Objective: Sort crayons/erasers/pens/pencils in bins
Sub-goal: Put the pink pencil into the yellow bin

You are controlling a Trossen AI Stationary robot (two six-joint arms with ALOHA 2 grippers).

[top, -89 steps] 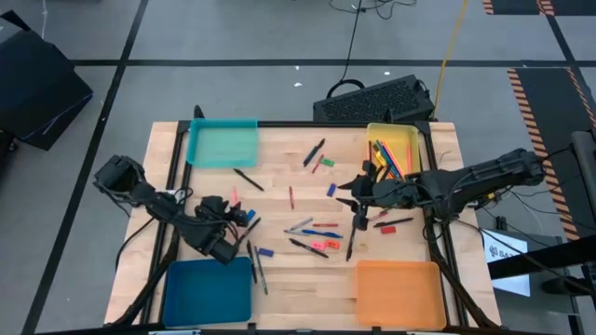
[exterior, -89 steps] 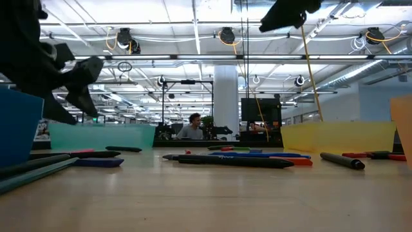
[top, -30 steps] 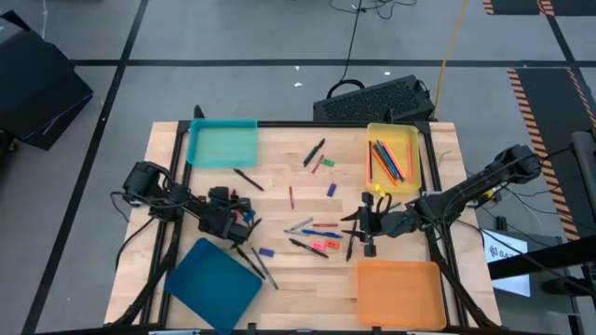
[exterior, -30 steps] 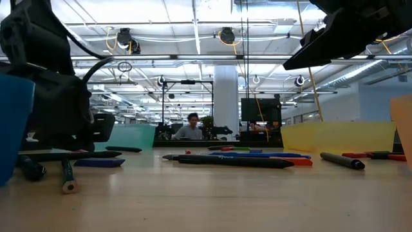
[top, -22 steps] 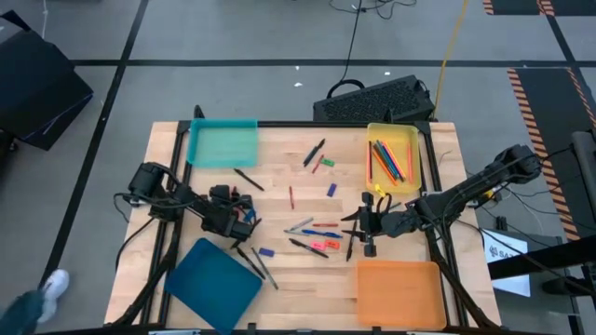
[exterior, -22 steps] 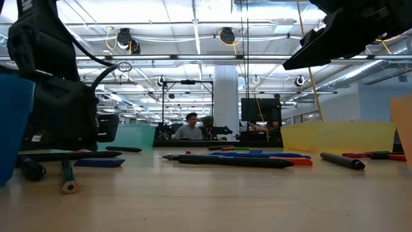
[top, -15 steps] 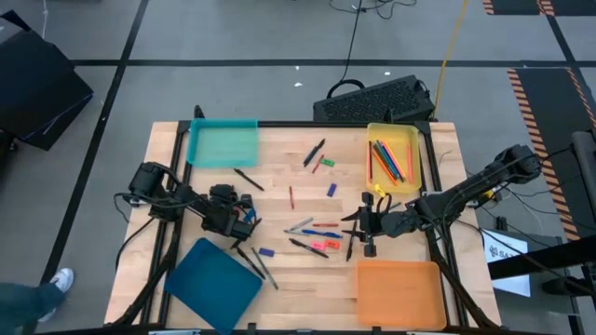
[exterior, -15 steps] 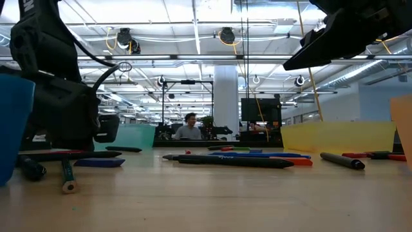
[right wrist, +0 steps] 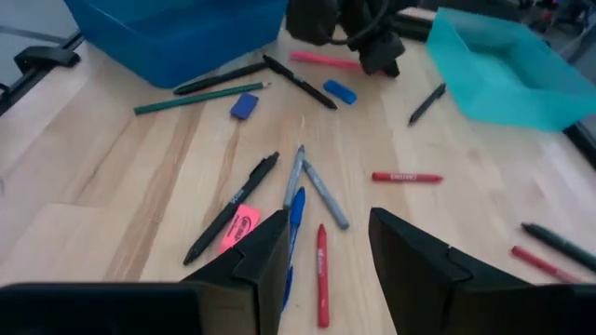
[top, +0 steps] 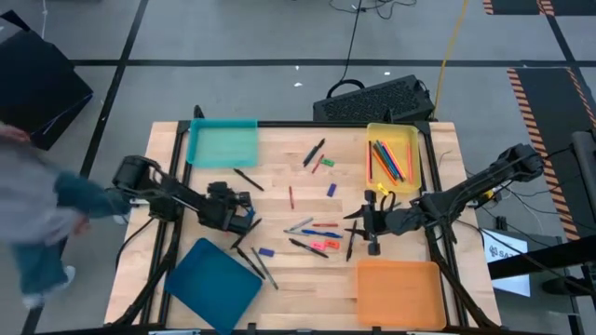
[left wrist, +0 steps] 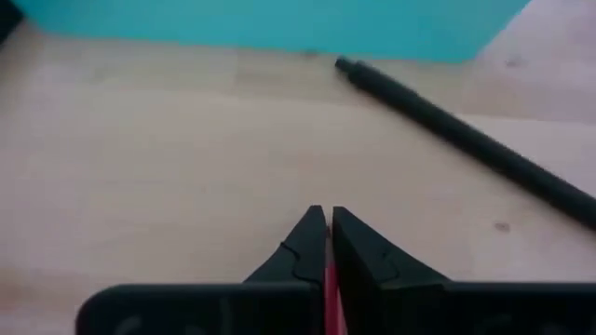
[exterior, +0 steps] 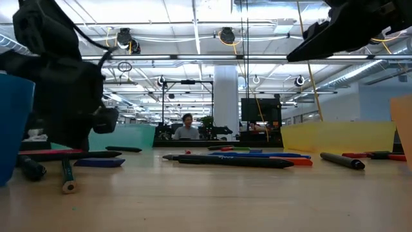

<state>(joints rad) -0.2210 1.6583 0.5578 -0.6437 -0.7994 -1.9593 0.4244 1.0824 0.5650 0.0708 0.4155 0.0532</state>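
Since a second ago: person (top: 42,219) arrived beside wooden table (top: 289,279), left edge. Left gripper (top: 244,216) pressed together on thin red stick (type indeterminate). Right gripper (top: 352,230) spread above pens (top: 307,247) mid-table. Yellow bin (top: 392,158), back right corner: pencils (top: 391,160). Teal bin (top: 223,143), back left.

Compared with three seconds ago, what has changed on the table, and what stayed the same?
The dark blue bin got knocked askew. The left gripper moved away from it toward the teal bin and is shut on a thin red stick. The right gripper moved slightly toward the orange bin, open. A person appeared. The yellow bin stayed.
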